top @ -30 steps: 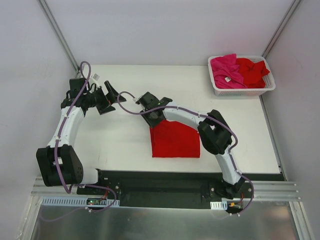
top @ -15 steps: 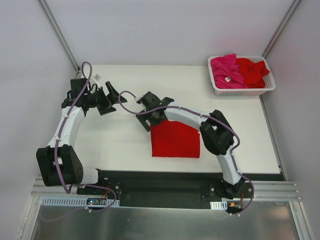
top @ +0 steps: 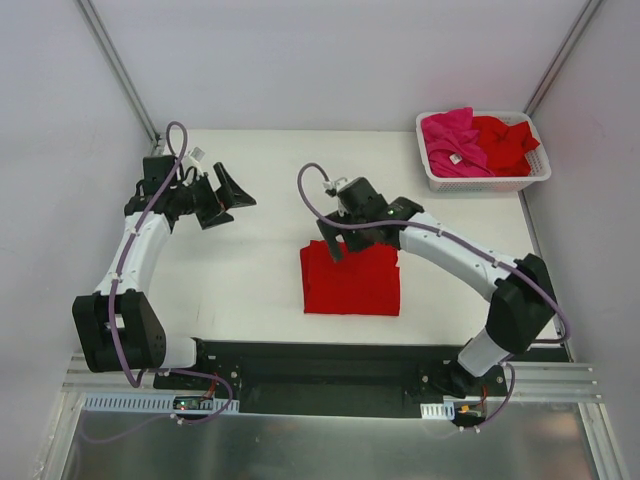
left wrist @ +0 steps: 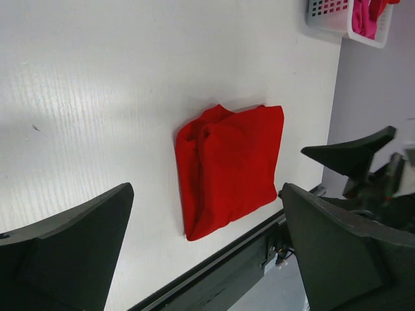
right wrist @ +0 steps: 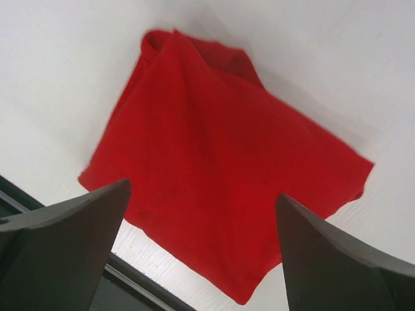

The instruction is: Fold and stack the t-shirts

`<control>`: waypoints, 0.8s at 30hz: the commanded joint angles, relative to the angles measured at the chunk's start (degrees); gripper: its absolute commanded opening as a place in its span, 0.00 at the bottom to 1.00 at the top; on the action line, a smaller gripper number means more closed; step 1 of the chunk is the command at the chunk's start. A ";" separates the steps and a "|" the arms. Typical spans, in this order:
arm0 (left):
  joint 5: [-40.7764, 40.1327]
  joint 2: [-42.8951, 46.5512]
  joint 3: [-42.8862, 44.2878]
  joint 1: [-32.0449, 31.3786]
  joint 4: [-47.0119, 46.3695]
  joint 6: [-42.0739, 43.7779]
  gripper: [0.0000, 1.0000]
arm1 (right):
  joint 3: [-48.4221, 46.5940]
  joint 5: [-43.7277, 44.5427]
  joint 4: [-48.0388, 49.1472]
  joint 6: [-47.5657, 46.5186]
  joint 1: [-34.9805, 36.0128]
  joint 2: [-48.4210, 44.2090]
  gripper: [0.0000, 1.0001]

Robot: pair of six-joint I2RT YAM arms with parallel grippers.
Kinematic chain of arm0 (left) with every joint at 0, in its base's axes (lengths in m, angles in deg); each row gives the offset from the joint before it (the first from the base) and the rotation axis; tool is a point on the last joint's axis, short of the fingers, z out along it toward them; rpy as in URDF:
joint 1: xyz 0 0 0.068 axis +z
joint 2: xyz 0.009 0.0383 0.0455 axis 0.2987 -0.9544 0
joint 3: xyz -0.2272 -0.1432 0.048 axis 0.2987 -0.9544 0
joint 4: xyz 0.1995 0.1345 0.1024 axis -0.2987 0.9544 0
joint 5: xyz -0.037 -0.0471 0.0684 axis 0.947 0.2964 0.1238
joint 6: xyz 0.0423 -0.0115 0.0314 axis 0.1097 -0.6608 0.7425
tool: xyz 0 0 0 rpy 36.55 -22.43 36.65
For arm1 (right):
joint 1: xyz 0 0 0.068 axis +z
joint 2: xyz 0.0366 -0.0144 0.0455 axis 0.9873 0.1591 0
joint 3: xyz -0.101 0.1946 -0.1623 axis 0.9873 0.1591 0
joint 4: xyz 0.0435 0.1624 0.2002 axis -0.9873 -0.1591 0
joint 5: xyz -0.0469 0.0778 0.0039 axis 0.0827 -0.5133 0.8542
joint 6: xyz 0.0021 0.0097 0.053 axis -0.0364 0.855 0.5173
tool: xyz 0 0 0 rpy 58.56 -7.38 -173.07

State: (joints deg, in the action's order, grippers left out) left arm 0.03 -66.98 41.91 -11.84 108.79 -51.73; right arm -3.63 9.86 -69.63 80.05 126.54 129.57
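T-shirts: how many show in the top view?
3. A folded red t-shirt lies on the table near its front edge; a magenta-pink t-shirt and a crumpled red t-shirt sit in the white basket at the far right corner. Others may be hidden beneath them.

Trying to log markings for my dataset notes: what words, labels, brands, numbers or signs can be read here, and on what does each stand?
No text can be read in any view.
White neck label on the magenta-pink t-shirt in the basket: too small to read.
Folded red t-shirt on the table: plain, no print showing.
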 commanded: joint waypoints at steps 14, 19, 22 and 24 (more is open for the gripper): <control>0.34 3.97 -2.71 -1.67 -0.07 1.56 0.99 | 3.11 1.24 3.45 6.11 6.07 14.88 0.87; 0.34 4.67 -3.50 -1.76 -0.07 1.82 0.99 | 7.66 2.56 2.22 7.69 6.43 15.86 0.95; 0.25 4.85 -3.68 -1.76 -0.07 2.00 0.99 | 11.70 3.61 2.05 8.14 6.34 14.37 1.00; 0.25 4.94 -3.68 -1.76 -0.07 2.08 0.99 | 13.29 3.88 1.00 7.96 5.99 12.70 0.96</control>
State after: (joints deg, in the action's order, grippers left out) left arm -0.02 -63.97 38.54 -13.28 109.08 -51.16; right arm 4.85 11.81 -64.67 86.65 132.44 144.41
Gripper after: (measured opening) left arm 0.993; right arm 0.993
